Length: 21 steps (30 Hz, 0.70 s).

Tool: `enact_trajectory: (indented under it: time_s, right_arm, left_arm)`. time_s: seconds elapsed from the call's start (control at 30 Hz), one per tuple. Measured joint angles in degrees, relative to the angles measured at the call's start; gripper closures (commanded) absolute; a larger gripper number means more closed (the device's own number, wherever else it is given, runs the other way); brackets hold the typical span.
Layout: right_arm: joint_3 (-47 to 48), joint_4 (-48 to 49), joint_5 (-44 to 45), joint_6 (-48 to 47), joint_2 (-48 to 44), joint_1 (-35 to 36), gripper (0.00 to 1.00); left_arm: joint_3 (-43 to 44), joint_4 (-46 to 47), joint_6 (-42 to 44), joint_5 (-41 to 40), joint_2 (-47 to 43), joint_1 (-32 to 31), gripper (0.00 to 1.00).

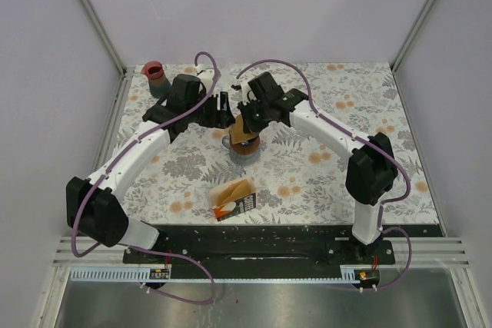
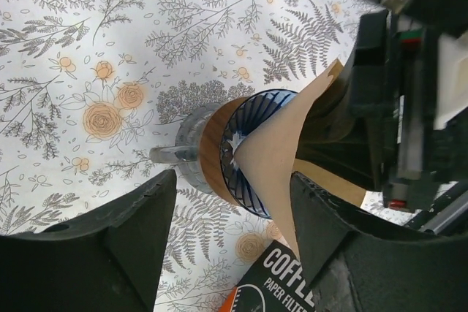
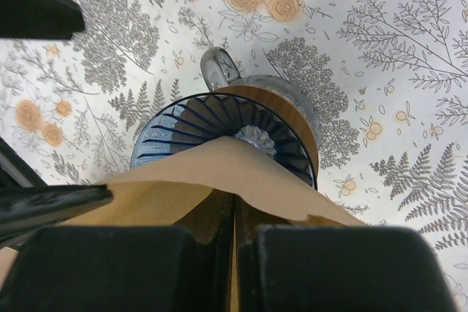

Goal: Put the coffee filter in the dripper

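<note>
The dripper point(image 1: 244, 146) is a blue ribbed cone with a wooden collar and a clear handle, standing mid-table; it also shows in the left wrist view point(image 2: 219, 153) and the right wrist view point(image 3: 183, 123). A brown paper coffee filter point(image 1: 244, 130) has its tip inside the cone. My right gripper point(image 1: 250, 117) is shut on the filter's upper edge point(image 3: 241, 173), its fingers point(image 3: 186, 261) pressed together just above the dripper. My left gripper point(image 1: 223, 110) is open and empty beside the dripper, its fingers point(image 2: 139, 231) spread apart.
A black and orange coffee filter packet point(image 1: 233, 199), with brown filters sticking out, lies nearer the front; its label shows in the left wrist view point(image 2: 281, 283). A grey cup with a red rim point(image 1: 156, 78) stands at the back left corner. White walls enclose the table.
</note>
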Motion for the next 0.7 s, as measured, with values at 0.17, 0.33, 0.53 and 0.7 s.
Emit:
enact_trajectory:
  time_s: [0.17,0.33,0.53,0.7]
  right_arm:
    - [3.89,-3.8,2.51,-1.99,2.51,2.16,1.0]
    - [8.48,-7.34,4.63,-3.8,6.14,4.0,1.0]
    - [11.37,-11.45,7.32,-4.76,9.53,5.09,1.0]
    - [12.72,-14.25,8.85,-5.2,11.56,5.79,1.0]
  left_arm:
    - [0.13,-0.04,-0.66,3.39,-1.4,3.37,0.33]
    - [0.09,-0.15,-1.99,4.07,-2.27,6.29,0.35]
    - [-1.01,-0.59,-3.61,4.46,-4.09,6.51,0.37]
    - [-2.47,-0.63,-5.09,5.38,-4.35,6.58,0.37]
